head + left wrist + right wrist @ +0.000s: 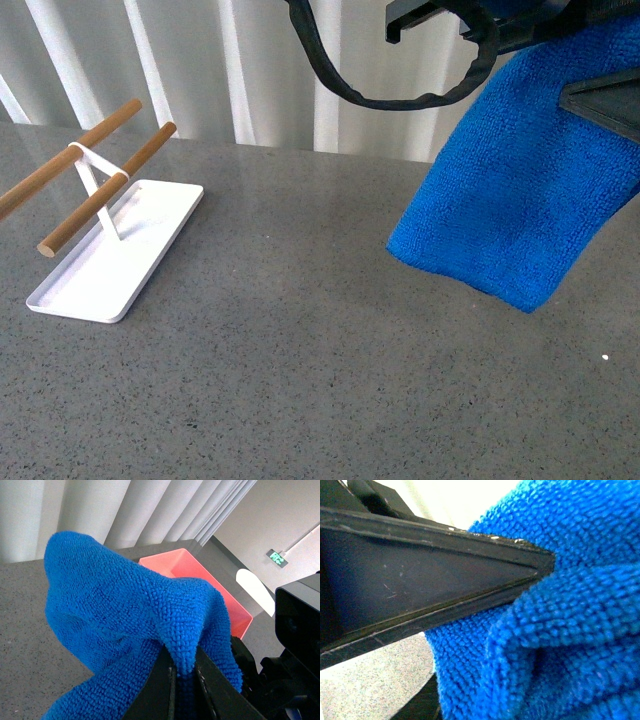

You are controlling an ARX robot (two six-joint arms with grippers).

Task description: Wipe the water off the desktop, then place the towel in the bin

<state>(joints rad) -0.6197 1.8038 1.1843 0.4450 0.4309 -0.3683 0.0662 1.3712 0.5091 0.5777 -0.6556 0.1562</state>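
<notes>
Front view, item one: towel (510,190), bright blue plush, at 2 o'clock. It hangs in a broad fold from dark gear that is cut off at the 1 o'clock edge. Its lower corner points down at the tabletop (320,360); whether it touches cannot be judged. One dark wedge-shaped jaw lies against the cloth's face at 3 o'clock, and its partner is hidden.
Black cable (400,101): loops across 12 o'clock.
White tray (100,285): at 9 o'clock, well apart from the towel. It carries a white bracket with two wooden rods (108,187); the farther rod is cut off by the picture's edge.
Pleated curtain (250,70): behind the tabletop's far edge.

Left wrist view: left jaws narrow, clamped on a raised fold of the towel (115,610), the cloth draping away over both. Grey speckled tabletop (25,630) beneath.
Shown in this view only:
- pink bin (187,565), beyond the towel and partly covered by it, its footing hidden;
- green sign (276,557) on a far wall, lettering too small to read;
- black boxy device (300,625) just beside the jaws, not identifiable.

Right wrist view: right jaws, one dark jaw filling much of the picture, its tip pressed against the towel (570,630). The opposing jaw is not clearly seen, so the opening cannot be told. Tabletop (365,680) behind it, blurred.
</notes>
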